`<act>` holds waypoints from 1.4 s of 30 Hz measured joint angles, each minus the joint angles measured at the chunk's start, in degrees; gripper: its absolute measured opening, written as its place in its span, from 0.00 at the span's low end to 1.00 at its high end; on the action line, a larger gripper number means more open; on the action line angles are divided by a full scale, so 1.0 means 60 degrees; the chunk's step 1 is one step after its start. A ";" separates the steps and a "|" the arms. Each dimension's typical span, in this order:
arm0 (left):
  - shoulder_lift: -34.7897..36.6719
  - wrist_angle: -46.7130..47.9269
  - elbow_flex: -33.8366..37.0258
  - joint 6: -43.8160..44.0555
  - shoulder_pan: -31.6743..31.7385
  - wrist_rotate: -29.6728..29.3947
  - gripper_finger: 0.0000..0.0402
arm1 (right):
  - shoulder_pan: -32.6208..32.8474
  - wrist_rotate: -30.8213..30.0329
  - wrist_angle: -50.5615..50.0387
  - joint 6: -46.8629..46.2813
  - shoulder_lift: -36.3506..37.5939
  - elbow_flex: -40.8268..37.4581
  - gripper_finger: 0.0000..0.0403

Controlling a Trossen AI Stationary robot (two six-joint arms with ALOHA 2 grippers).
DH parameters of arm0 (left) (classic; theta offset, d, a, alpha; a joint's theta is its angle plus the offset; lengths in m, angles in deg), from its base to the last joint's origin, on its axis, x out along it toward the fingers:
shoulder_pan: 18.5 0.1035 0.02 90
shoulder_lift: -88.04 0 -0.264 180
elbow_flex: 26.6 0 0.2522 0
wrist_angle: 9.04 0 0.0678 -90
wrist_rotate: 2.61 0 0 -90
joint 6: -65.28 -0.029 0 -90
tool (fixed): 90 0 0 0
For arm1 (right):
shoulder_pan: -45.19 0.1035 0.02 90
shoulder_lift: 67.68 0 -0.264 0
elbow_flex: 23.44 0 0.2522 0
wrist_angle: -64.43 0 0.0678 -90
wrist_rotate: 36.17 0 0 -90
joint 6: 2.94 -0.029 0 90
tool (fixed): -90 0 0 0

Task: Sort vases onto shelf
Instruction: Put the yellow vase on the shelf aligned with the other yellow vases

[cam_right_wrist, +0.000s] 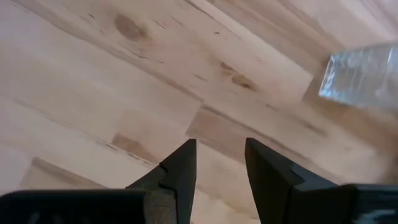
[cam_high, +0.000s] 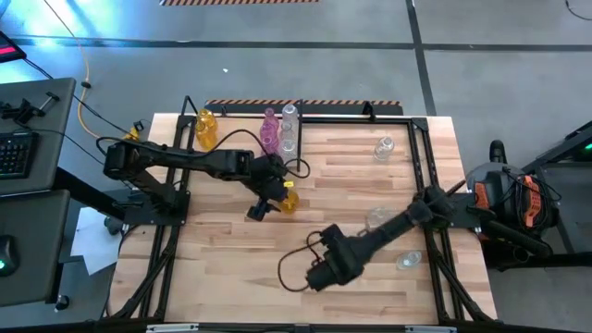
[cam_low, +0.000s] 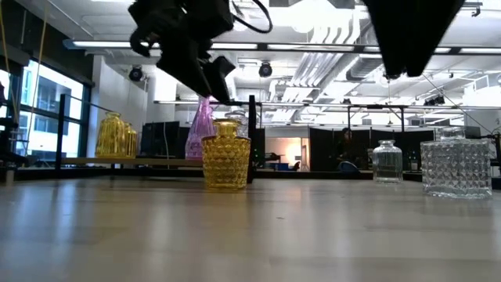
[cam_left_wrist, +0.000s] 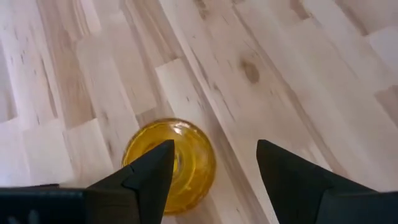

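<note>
a: high view first. where is the left gripper (cam_high: 268,205)?
b: over the middle of the butcher-block wooden tabletop (cam_high: 370,277), just beside a small amber-yellow faceted glass vase (cam_high: 289,201). its fingers stand partly open with nothing between them. in the left wrist view the vase (cam_left_wrist: 171,163) sits below and partly behind one dark finger (cam_left_wrist: 149,174), off to one side of the gap.

a: is that vase standing?
b: yes, the low view shows it (cam_low: 226,163) upright on the tabletop, with the gripper (cam_low: 213,86) above it and not touching.

a: and the low black metal-rod shelf (cam_high: 351,117)?
b: along the far edge. at its far left stands a yellow glass vase (cam_high: 205,129); right of it a tall pink narrow-necked glass vase (cam_high: 269,130) and a clear glass vase (cam_high: 289,125), close together. another small clear glass vase (cam_high: 384,147) stands farther right.

a: right gripper (cam_high: 316,275)?
b: near the front of the table, right of centre. its fingers (cam_right_wrist: 180,171) are partly parted over bare wood, holding nothing.

a: anything else?
b: two clear vases by the right arm: one (cam_high: 376,217) just far of it, one (cam_high: 407,261) near the right edge.
</note>
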 joint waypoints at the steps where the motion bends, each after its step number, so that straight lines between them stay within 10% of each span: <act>1: -0.0058 -0.0019 0.0004 0.0003 0.0004 -0.0011 0.54 | 0.0108 -0.0026 0.0010 -0.0280 0.0001 0.0000 0.29; 18: -0.1672 0.0443 -0.0495 0.0278 0.0127 -0.0444 0.53 | 0.0541 -0.0012 0.0206 -0.1579 0.0012 0.0007 0.29; 31: -0.1406 0.1718 -0.0464 0.1086 0.0149 -0.0623 0.10 | 0.0541 -0.0368 -0.0138 -0.1328 0.0020 0.0011 0.29; 42: -0.0343 0.3874 -0.0321 0.1972 0.0249 -0.1114 0.10 | 0.0549 -0.0485 -0.0426 -0.1216 0.0020 0.0011 0.29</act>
